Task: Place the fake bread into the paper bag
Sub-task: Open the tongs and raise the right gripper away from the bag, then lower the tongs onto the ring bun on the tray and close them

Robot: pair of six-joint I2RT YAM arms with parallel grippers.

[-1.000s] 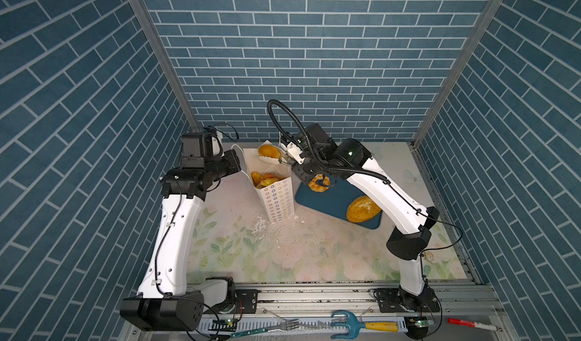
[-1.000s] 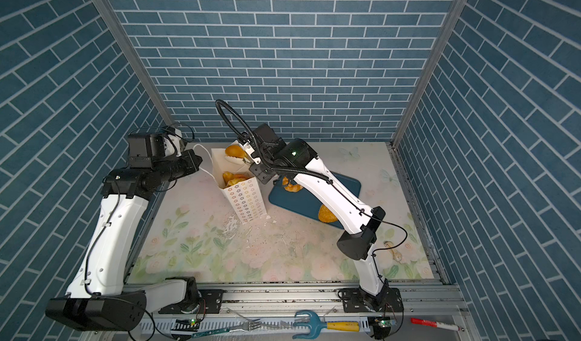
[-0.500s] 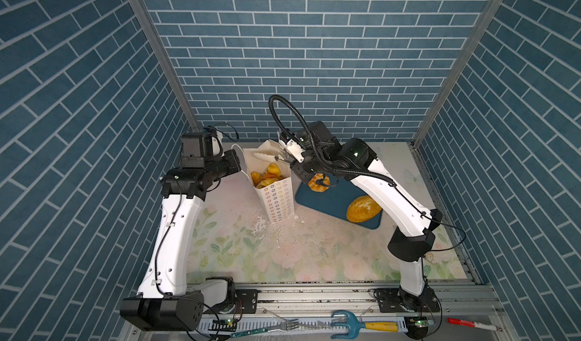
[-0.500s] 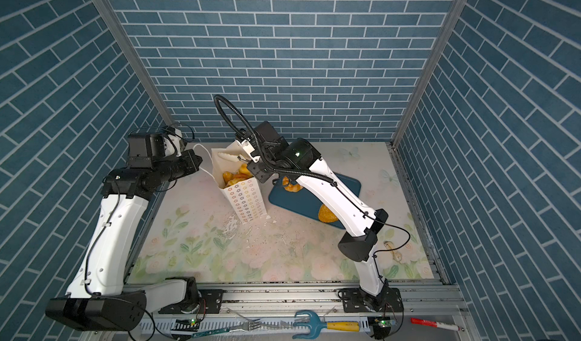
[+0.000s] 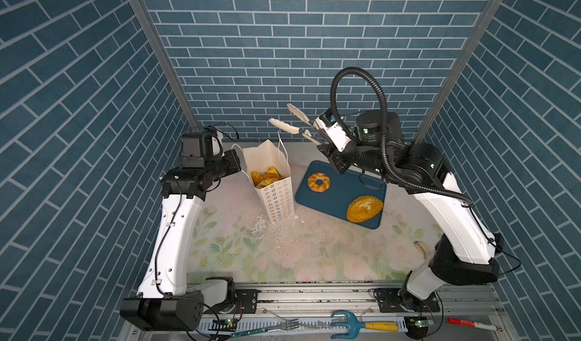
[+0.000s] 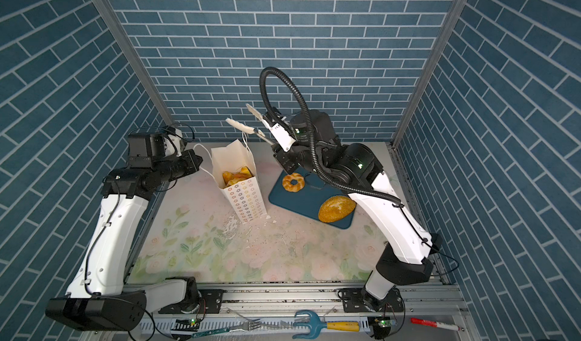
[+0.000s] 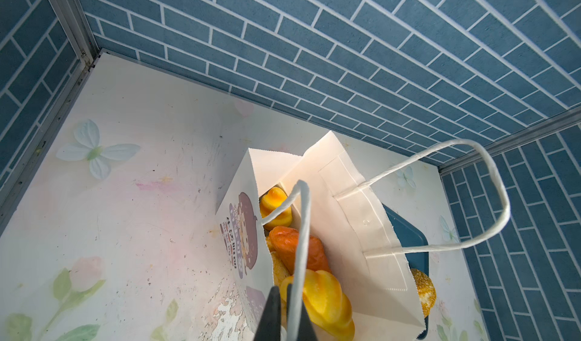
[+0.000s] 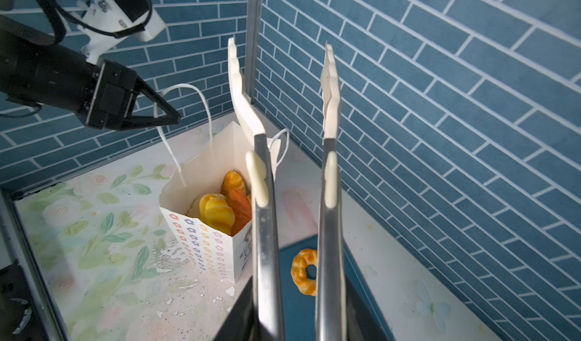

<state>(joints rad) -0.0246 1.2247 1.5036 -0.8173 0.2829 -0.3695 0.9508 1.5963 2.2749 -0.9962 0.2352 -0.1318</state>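
Left wrist view: my left gripper (image 7: 288,295) pinches the cord handle (image 7: 301,229) of the paper bag (image 7: 345,216), which has fake bread (image 7: 317,295) inside. My right gripper (image 5: 327,147) clamps the tongs (image 8: 265,245), tips apart and empty. The ring (image 5: 318,182) and loaf (image 5: 364,209) lie on the tray (image 5: 339,198). I judge that tugging the handle could topple the bag.

I see blue brick-pattern walls (image 5: 283,40) on three sides, a pale floral tabletop (image 5: 314,254) mid-frame, and a metal rail (image 5: 314,295) along the bottom.
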